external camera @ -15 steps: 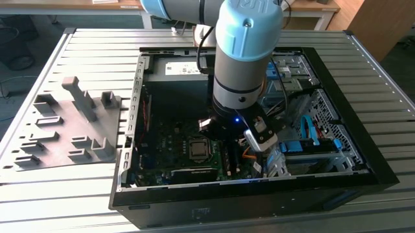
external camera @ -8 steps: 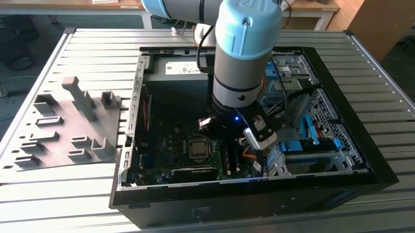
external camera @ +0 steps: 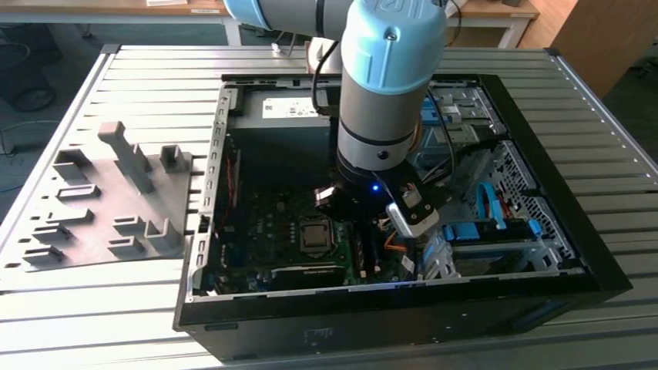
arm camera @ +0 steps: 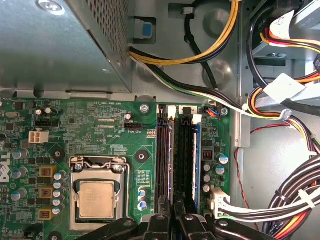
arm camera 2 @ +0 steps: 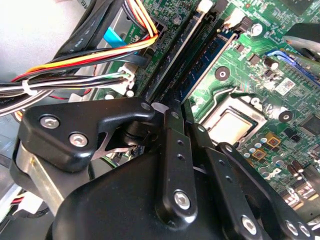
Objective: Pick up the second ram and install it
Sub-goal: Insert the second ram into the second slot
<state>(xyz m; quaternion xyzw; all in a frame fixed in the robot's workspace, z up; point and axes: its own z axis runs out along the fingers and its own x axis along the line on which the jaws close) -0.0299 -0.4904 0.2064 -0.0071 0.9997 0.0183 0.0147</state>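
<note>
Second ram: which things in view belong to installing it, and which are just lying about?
Job in hand: second ram, tool, motherboard.
Lying about: grey moulded tray, cable bundle, slatted table.

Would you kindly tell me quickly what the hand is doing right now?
Hand: closed on the second ram, edge-on at the motherboard's memory slots.

The gripper is matt black metal or hard plastic with bright steel screws. The second ram shows a dark blue board edge, faintly glossy. The motherboard is green with a satin sheen; its processor has a dull brushed-metal lid. The case walls are bare grey sheet metal. The table is ribbed, matt aluminium-like metal.
</note>
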